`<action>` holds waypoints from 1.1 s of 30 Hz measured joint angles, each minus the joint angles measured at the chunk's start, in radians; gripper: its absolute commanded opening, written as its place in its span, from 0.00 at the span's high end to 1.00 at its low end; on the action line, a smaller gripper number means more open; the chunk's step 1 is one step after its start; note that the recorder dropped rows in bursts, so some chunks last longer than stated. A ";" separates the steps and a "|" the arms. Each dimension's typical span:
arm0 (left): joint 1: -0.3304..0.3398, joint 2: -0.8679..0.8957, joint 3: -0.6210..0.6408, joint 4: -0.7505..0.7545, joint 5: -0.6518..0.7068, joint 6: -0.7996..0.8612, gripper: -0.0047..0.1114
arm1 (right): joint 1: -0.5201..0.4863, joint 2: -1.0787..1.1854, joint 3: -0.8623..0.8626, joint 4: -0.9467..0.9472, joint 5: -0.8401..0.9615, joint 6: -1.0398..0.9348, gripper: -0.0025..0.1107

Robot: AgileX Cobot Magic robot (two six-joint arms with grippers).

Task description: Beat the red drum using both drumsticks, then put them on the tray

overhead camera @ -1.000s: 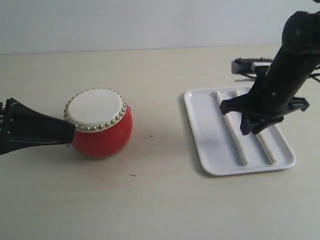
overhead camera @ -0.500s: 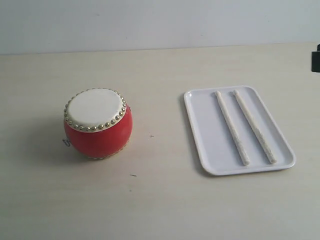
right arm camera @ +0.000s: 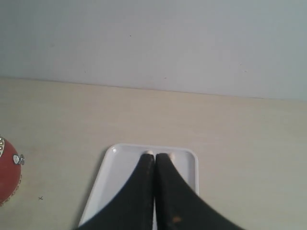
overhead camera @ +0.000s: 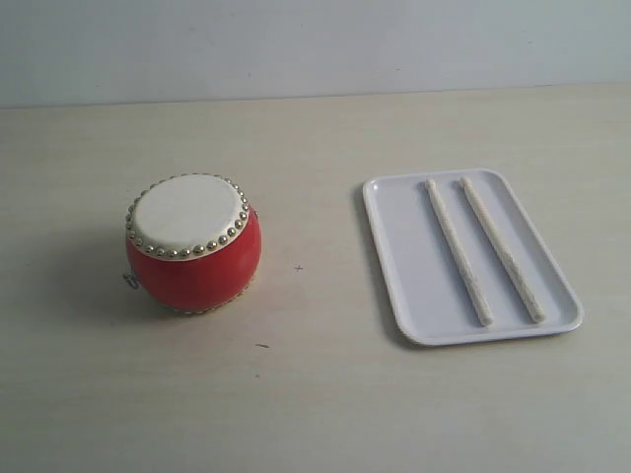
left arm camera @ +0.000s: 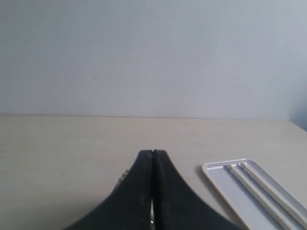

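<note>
The red drum point(overhead camera: 194, 246) stands upright on the table's left half, its cream skin ringed with gold studs. Both pale drumsticks point(overhead camera: 457, 250) point(overhead camera: 502, 247) lie side by side on the white tray point(overhead camera: 406, 266) at the right. Neither arm shows in the exterior view. In the left wrist view my left gripper point(left arm camera: 152, 153) is shut with nothing in it, a few drum studs point(left arm camera: 124, 174) peeking past it and the tray point(left arm camera: 225, 184) beyond. In the right wrist view my right gripper point(right arm camera: 154, 156) is shut and empty above the tray point(right arm camera: 111, 172), hiding most of the sticks; the drum's edge point(right arm camera: 8, 177) shows.
The pale wooden table point(overhead camera: 315, 394) ends at a plain light wall point(overhead camera: 315, 44) at the back. A small dark mark point(overhead camera: 298, 268) sits between drum and tray.
Both arms have pulled back out of the exterior view; the right gripper left the tray and shut. The drumsticks stay lying on the tray.
</note>
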 measured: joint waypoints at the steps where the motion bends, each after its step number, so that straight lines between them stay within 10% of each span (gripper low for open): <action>1: 0.000 0.000 0.000 0.000 0.000 0.000 0.96 | 0.000 -0.003 0.000 0.000 0.000 0.000 0.98; 33: 0.000 -0.066 0.000 0.000 0.000 0.000 0.96 | 0.000 -0.003 0.000 0.000 0.000 0.002 0.98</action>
